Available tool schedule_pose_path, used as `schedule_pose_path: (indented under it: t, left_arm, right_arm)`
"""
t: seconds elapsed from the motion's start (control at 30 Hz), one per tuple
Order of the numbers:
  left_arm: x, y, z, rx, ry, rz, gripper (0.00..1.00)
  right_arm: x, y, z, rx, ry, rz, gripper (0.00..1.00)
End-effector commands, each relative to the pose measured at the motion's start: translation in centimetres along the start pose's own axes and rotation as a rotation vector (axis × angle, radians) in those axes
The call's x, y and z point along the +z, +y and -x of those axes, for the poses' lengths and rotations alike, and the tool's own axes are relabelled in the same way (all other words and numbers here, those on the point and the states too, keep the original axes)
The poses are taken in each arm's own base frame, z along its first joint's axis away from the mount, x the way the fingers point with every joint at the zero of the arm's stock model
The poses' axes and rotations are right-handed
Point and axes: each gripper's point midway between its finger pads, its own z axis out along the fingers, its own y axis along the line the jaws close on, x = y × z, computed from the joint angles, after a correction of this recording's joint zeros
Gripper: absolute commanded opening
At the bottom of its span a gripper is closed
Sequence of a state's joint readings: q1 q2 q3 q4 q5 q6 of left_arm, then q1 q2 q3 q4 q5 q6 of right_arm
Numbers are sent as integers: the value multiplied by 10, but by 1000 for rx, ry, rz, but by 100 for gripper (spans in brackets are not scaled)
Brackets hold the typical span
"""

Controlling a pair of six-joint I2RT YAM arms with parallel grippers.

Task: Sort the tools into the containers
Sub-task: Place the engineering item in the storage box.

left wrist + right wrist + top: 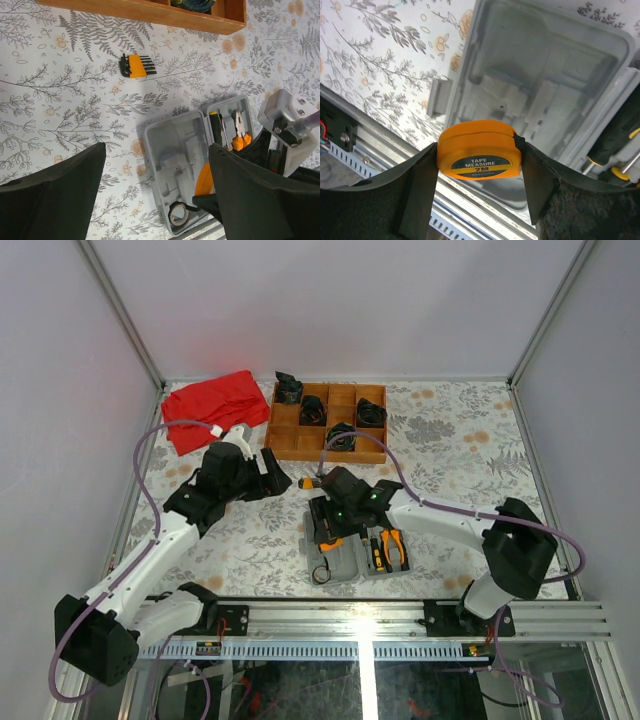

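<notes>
Gripping the tape measure (pixel 480 152), right hand (pixel 479 175) hovers (above case (pixel 560 60)).

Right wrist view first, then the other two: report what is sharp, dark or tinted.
Right wrist: the tape measure label reads crisply; the right gripper clamping it is black, featureless. Left wrist: the hex key set and tablecloth print are sharp; the left gripper is a dark mass. Top external: even light; the red cloth tints the wall behind it pink.
</notes>
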State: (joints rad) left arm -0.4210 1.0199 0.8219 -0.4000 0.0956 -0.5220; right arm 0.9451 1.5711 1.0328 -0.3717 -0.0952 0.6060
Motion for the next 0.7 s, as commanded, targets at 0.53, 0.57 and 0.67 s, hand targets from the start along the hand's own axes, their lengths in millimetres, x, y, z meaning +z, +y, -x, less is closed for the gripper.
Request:
schedule_pose_path:
  t: [0.53,0.57,0.67]
  left_arm:
    - [7,17,-3,-1,20,52,82]
    - [7,18,-3,-2,21,52,82]
    - [7,18,-2,-2,21,51,82]
  right_arm:
    - [38,-2,19,175,0,-193,0]
    - [39,-3,21,176,-11,-196,0]
    - [42,-5,27,174,-36,-212,1]
